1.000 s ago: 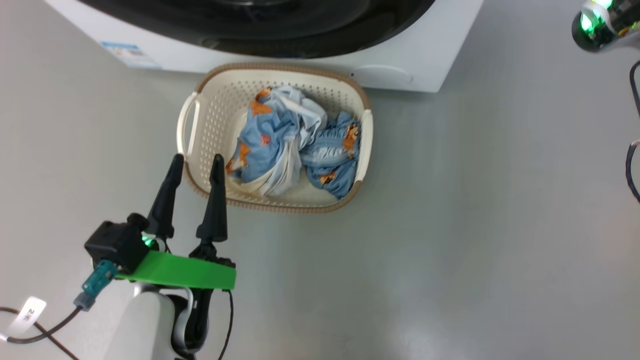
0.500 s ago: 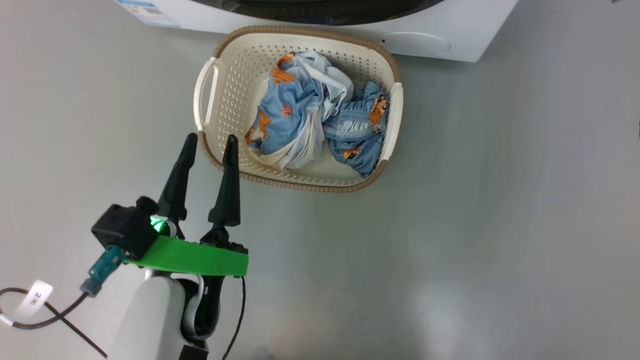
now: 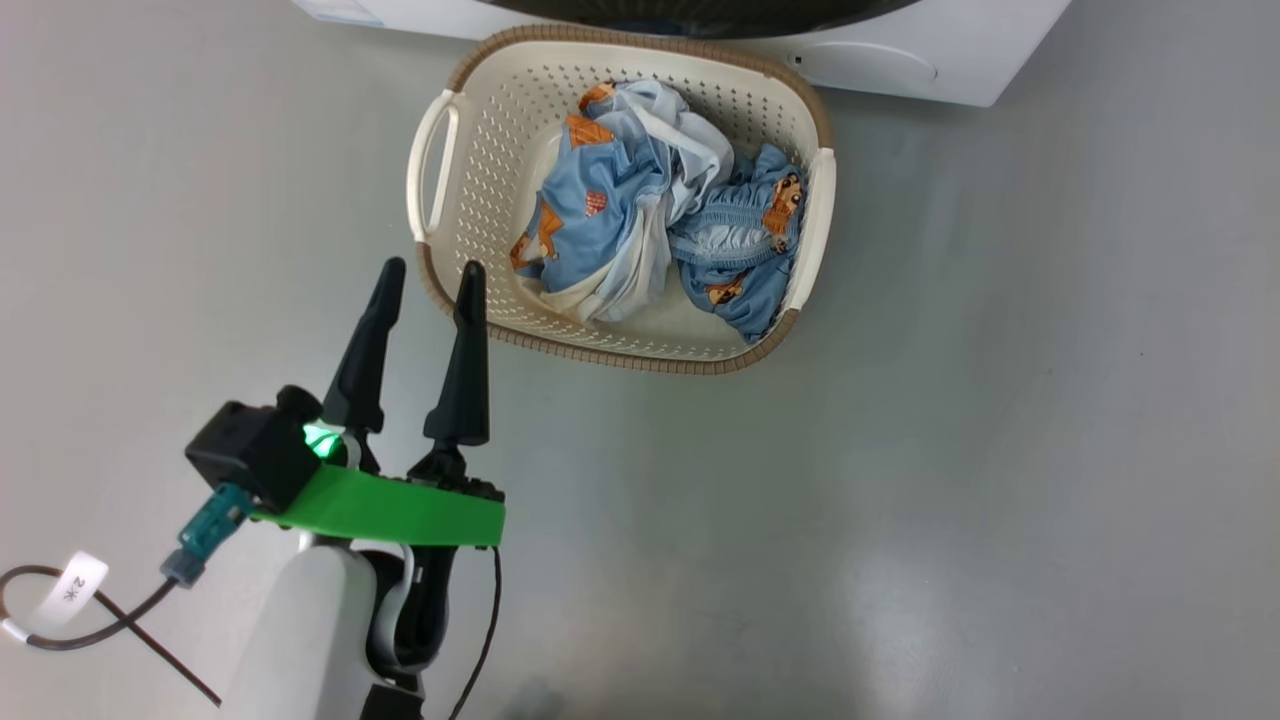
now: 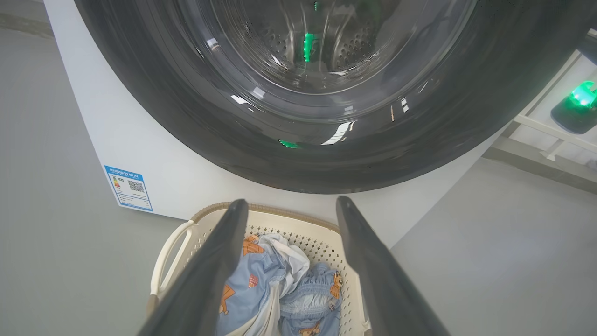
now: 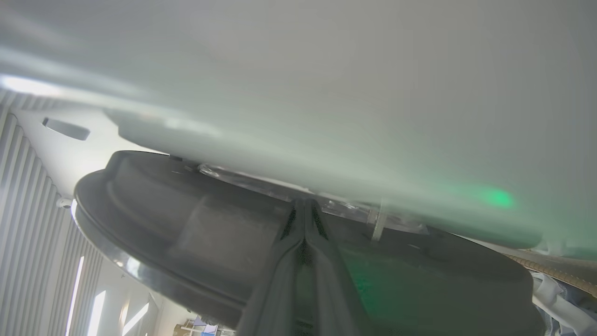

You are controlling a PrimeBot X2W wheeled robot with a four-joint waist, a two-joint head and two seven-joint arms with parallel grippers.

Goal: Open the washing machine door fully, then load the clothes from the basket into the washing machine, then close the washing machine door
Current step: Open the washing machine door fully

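1. Head view: the basket (image 3: 480, 190) stands on the grey floor (image 3: 1000, 450), just in front of the washing machine (image 3: 985, 70), with its far rim near the white front.
2. Contents: the clothes (image 3: 610, 215) lie in 2 crumpled heaps that touch, the larger on the left and the smaller on the right. Bare perforated wall shows on the basket's left side.
3. Left gripper (image 3: 433, 265): jaws spread wide, holding nothing, tips by the basket's near left corner.
4. Left wrist view: the washing machine door (image 4: 186, 116) rises beyond the basket. The steel drum (image 4: 345, 51), as far as the glass shows, holds no clothes.
5. Right wrist view: the right gripper (image 5: 303, 203) has its fingers pressed together with nothing between them. The tips sit at the gap between the door's dark rim and the white front; contact cannot be told.
6. Judgement: the door is stiff and hinged, and its glossy rim is likely slippery. It is better hooked behind its free edge than pinched.
7. Judgement: the clothes are light, soft and limp. Pinch a raised fold atop 1 heap. The basket is light and may slide.
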